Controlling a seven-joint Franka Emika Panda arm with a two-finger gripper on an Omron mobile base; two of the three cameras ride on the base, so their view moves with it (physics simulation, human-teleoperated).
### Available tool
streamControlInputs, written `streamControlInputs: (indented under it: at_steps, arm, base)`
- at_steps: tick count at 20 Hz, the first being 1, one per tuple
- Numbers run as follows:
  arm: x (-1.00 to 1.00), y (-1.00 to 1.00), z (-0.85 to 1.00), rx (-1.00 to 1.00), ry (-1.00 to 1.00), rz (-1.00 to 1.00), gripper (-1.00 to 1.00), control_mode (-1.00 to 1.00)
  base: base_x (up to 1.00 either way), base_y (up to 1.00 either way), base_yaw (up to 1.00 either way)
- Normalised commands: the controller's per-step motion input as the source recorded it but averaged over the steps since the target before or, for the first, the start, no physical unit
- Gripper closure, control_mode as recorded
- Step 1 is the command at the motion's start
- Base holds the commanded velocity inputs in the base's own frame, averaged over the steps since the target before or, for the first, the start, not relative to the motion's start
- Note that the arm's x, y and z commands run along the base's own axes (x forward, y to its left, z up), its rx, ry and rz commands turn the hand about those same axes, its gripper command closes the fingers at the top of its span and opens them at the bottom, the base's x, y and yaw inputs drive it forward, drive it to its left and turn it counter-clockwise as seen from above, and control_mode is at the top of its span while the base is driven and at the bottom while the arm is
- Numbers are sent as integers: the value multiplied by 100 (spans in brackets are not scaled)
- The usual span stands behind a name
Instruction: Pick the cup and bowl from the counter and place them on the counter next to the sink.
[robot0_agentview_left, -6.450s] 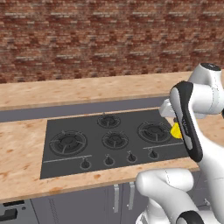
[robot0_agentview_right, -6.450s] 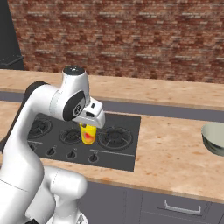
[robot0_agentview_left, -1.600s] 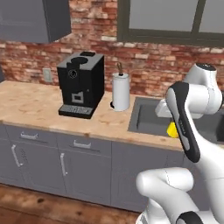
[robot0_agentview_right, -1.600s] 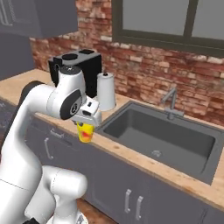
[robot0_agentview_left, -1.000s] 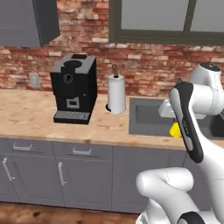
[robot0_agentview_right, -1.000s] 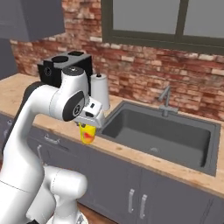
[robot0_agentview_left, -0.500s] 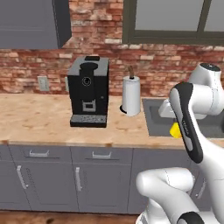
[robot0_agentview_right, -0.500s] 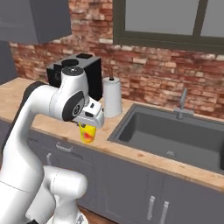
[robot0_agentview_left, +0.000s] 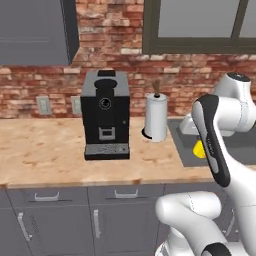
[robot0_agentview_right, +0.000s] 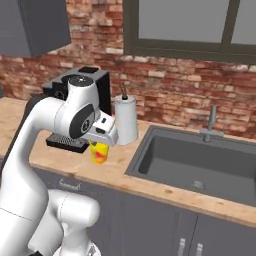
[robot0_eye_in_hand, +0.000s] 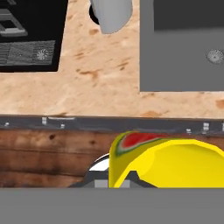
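Left of the sink (robot0_agentview_right: 200, 162) stands the black coffee machine (robot0_agentview_left: 105, 116), then the paper towel roll (robot0_agentview_left: 155, 117) on the tabletop (robot0_agentview_left: 45, 150). The claw (robot0_agentview_right: 100, 145) is clenched on the yellow cup (robot0_agentview_right: 99, 151), holding it in the air off the tabletop's front edge, just left of the sink.

A black coffee machine (robot0_agentview_left: 106, 116) stood toward the back of the worktop, against the red brick wall (robot0_agentview_left: 110, 75). Just beside it stood an upright white paper towel roll (robot0_agentview_left: 155, 118) on a dark holder. Grey upper cabinets (robot0_agentview_left: 35, 31) hung above, grey base cabinets (robot0_agentview_left: 75, 220) with metal handles ran below the front edge, and a dark-framed window (robot0_agentview_right: 190, 27) sat in the brick wall.
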Motion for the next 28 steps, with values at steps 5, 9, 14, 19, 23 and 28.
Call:
streamControlInputs:
  at_steps: [5, 9, 14, 19, 23, 28]
  arm:
    - [0, 0, 0, 0, 0, 0, 100, 100]
    - [0, 0, 0, 0, 0, 0, 100, 100]
    - [0, 0, 0, 0, 0, 0, 100, 100]
    - [0, 0, 0, 0, 0, 0, 100, 100]
    - [0, 0, 0, 0, 0, 0, 100, 100]
    - [0, 0, 0, 0, 0, 0, 100, -100]
  base:
    - [68, 1, -32]
    - [33, 0, -22]
    - [0, 0, -2]
    - [0, 0, 0]
    - [0, 0, 0]
    - [0, 0, 0]
